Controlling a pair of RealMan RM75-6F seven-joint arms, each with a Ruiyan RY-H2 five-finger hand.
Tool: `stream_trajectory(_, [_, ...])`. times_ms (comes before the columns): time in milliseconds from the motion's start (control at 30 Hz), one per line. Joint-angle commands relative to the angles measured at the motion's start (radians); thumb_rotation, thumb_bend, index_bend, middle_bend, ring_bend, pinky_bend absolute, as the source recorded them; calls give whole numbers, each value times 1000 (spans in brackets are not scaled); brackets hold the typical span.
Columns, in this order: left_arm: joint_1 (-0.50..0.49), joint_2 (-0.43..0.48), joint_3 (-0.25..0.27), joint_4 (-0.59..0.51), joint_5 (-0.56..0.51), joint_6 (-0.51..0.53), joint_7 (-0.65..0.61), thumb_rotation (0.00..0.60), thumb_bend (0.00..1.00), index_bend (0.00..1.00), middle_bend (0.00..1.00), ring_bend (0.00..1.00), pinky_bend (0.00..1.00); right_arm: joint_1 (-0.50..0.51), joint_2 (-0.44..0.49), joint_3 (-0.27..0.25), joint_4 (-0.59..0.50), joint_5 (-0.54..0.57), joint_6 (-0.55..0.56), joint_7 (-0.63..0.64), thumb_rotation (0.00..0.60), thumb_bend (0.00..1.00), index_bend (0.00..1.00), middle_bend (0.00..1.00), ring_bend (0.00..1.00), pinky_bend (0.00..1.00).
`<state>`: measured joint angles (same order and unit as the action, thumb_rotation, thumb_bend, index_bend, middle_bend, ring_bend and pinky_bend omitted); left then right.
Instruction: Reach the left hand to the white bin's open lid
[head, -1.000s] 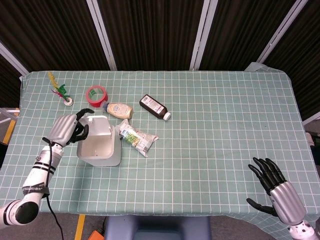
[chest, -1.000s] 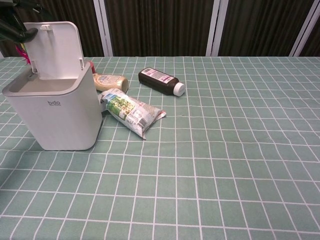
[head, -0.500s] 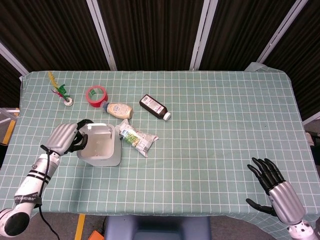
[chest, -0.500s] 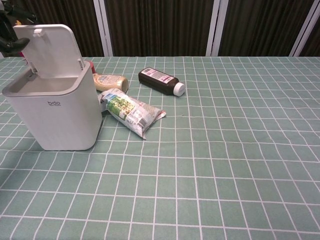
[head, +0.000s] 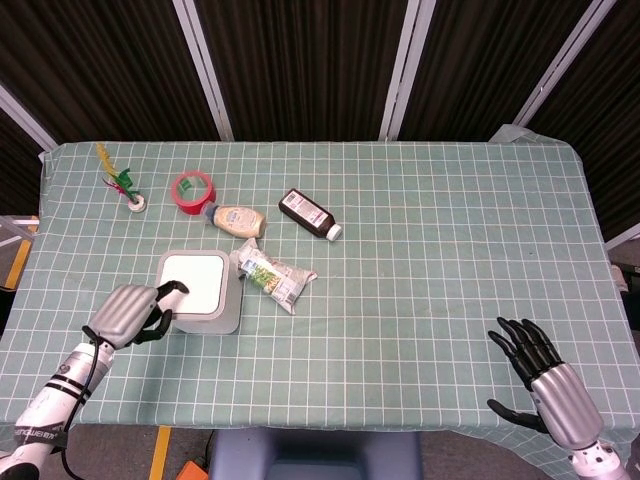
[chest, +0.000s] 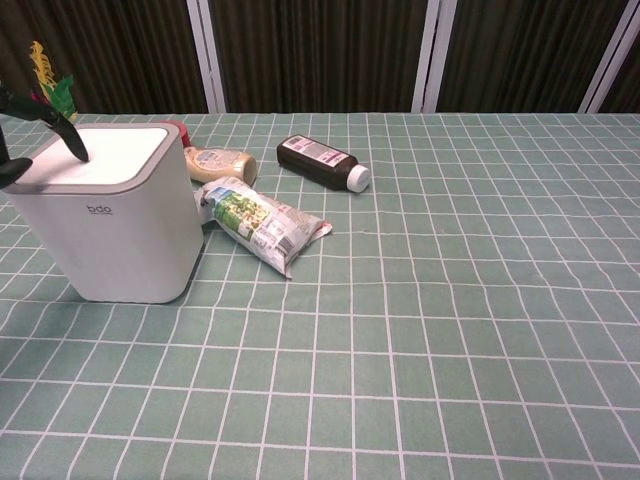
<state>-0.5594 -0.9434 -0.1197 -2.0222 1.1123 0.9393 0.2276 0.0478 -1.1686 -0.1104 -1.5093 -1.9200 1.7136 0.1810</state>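
- Resting at the bin's near-left corner, the left robot hand (head: 130, 314) is touching the white bin (head: 199, 291) with dark fingertips (chest: 62, 134) lying on the lid (head: 193, 281); its fingers are curled loosely and holding nothing.
- Judging by this, the reach is looking complete: the lid is lying flat and closed on the bin, so no open lid is left to reach for.
- Sitting at about nine o'clock on the table (head: 450, 250), the bin is standing just beside a snack packet (head: 272, 275) at its three o'clock.
- Hovering at four o'clock, the right robot hand (head: 545, 385) is spreading its fingers wide, empty.
- Covering the table is a green checked cloth; dark slatted panels with pale posts are standing behind.
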Motion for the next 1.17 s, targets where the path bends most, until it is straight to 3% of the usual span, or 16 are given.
stream_trajectory(33, [-6, -18, 16, 20, -7, -18, 9, 600, 633, 281, 1000, 1000, 1000, 0, 0, 0, -1, 2, -1, 0, 600, 218, 0, 0, 0, 0])
stream_trajectory(200, [-18, -36, 30, 37, -23, -37, 14, 600, 633, 279, 1000, 1000, 1000, 2, -1, 1, -3, 7, -7, -1, 600, 218, 0, 0, 0, 0])
stream_trajectory(300, [6, -43, 10, 21, 32, 30, -30, 600, 632, 241, 1000, 1000, 1000, 1, 1, 1, -5, 10, -7, -1, 600, 218, 0, 0, 0, 0])
stream_trajectory(433, [87, -39, 5, 4, 244, 214, -115, 600, 630, 157, 950, 957, 1000, 0, 2, 2, -5, 12, -3, 1, 600, 218, 0, 0, 0, 0])
stream_trajectory(533, [152, -17, 57, 27, 436, 324, -172, 600, 605, 133, 762, 771, 965, 0, 3, 1, -5, 13, -7, 0, 600, 218, 0, 0, 0, 0])
stream_trajectory(600, [202, -3, 117, 64, 562, 389, -214, 600, 563, 131, 569, 565, 765, 1, 3, -1, -6, 12, -12, -2, 600, 218, 0, 0, 0, 0])
stream_trajectory(700, [295, -22, 195, 178, 687, 509, -213, 600, 485, 112, 124, 97, 187, 3, 5, -5, -9, 11, -23, -12, 600, 218, 0, 0, 0, 0])
stream_trajectory(767, [388, -91, 225, 279, 714, 628, -188, 600, 461, 99, 5, 0, 33, 4, 4, -6, -11, 11, -29, -16, 600, 218, 0, 0, 0, 0])
stream_trajectory(867, [494, -199, 265, 431, 699, 733, -247, 600, 449, 103, 0, 0, 0, 3, 3, -7, -17, 18, -36, -24, 600, 218, 0, 0, 0, 0])
stream_trajectory(933, [512, -215, 291, 493, 691, 705, -224, 600, 440, 104, 0, 0, 0, 0, 4, -7, -26, 32, -47, -37, 600, 218, 0, 0, 0, 0])
stream_trajectory(1167, [533, -225, 255, 498, 674, 733, -150, 600, 433, 66, 0, 0, 0, -8, 27, -6, -77, 81, -84, -69, 600, 219, 0, 0, 0, 0])
